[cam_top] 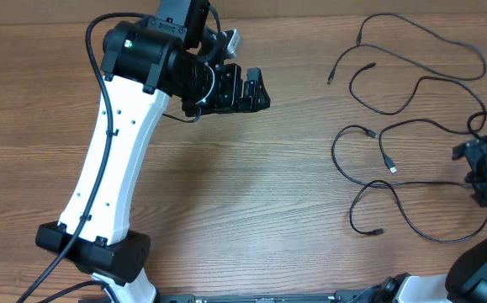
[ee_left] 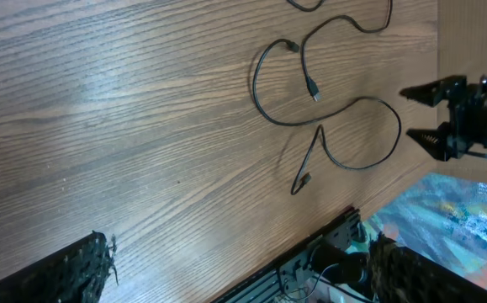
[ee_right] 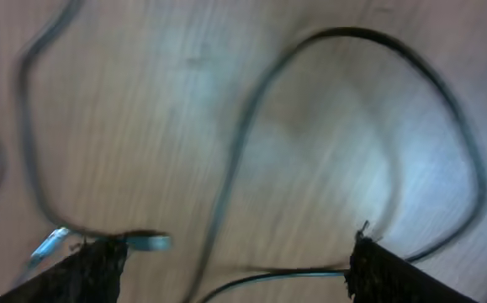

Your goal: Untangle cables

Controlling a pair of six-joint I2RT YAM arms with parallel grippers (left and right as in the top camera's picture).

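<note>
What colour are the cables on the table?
Black. The cables show best in the overhead view.

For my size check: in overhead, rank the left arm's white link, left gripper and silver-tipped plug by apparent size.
Largest to smallest:
white link
left gripper
silver-tipped plug
Both arm parts are nearer the camera.

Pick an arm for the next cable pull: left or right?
Right. The right claw, open, sits at the cables; the left claw, open, hangs over bare table well away.
</note>
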